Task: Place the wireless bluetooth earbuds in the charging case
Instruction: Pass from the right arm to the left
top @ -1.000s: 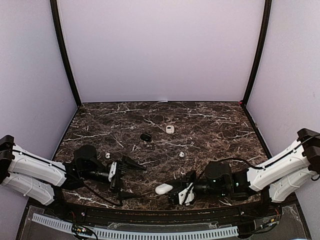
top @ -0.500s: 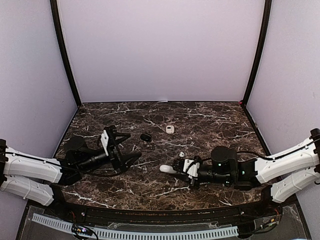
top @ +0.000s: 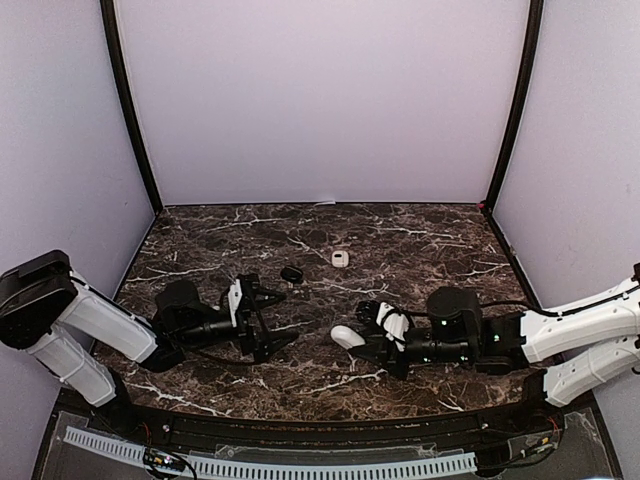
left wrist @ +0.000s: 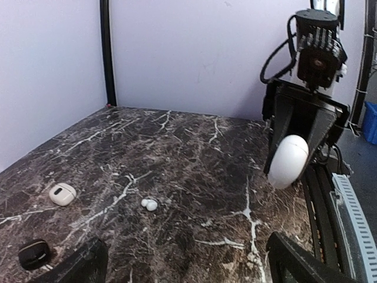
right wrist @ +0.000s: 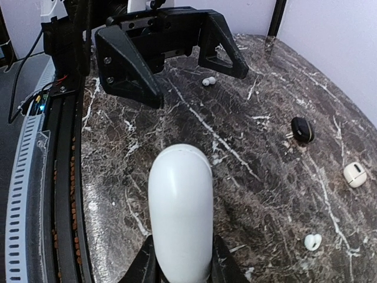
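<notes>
Grip status: right gripper [right wrist: 179, 259] is clamped on the large white case [right wrist: 179, 200], with a finger on each side of its near end. The case sticks out forward, lid shut. In the left wrist view it looks clear of the table [right wrist: 265, 159].

Left gripper [left wrist: 185, 247] is spread wide with nothing between its fingers. It sits low over the table and faces the right gripper head-on, with the held case pointing at its gap.

Earbuds [left wrist: 149, 204]: this white pair lies loose on the marble, the two pieces touching. It is off to the far side of the line between the grippers and touches neither.

Second pair [right wrist: 208, 81], also white and also loose on the table, shows in the right wrist view through the left gripper's open fingers, lying beyond them. None of the earbuds are in a case.

Small white case [top: 340, 258] and black case [top: 291, 273] sit further back near mid-table. They are apart from each other and the black one is close to the left gripper's far finger. I can't tell at this resolution whether either is open.
</notes>
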Motion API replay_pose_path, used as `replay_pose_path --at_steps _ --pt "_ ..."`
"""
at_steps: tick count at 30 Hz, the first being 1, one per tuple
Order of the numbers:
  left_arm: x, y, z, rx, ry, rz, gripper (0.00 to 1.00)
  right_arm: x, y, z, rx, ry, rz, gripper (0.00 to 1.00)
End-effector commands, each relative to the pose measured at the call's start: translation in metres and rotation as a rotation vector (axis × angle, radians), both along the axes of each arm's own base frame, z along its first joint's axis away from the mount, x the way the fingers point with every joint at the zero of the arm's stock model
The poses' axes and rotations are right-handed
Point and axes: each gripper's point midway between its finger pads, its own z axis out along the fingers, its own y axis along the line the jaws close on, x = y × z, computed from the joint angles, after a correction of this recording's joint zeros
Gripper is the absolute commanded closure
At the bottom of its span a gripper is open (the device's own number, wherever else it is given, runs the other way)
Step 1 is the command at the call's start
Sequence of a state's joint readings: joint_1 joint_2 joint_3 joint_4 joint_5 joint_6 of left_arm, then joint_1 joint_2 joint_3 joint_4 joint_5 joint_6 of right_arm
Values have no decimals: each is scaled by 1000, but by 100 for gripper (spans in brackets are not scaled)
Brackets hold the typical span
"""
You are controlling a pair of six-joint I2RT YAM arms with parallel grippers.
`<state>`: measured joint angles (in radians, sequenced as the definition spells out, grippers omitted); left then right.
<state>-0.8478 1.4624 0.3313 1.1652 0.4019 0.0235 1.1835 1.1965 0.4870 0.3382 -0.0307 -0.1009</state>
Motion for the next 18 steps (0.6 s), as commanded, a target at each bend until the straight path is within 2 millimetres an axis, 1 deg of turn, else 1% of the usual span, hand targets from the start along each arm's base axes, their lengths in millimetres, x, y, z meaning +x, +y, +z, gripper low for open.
replay_pose_path --at_steps 1,5,9,12,16,18 --pt "-27 0 -5 -53 -80 -137 4 -10 1 -9 -12 151 11 82" --pt "-37 -15 -16 -32 -31 -259 8 -13 -1 -16 -24 226 -11 81" --pt "-35 -27 -31 19 25 -310 9 -18 -1 -24 -34 264 4 82" --pt "-37 -32 -38 40 52 -348 13 -21 0 -29 -39 275 15 82" --pt "-36 -40 -48 63 95 -380 26 -20 5 -28 -39 272 25 82" --pt "-37 -43 -51 67 96 -391 31 -20 10 -26 -40 271 39 83"
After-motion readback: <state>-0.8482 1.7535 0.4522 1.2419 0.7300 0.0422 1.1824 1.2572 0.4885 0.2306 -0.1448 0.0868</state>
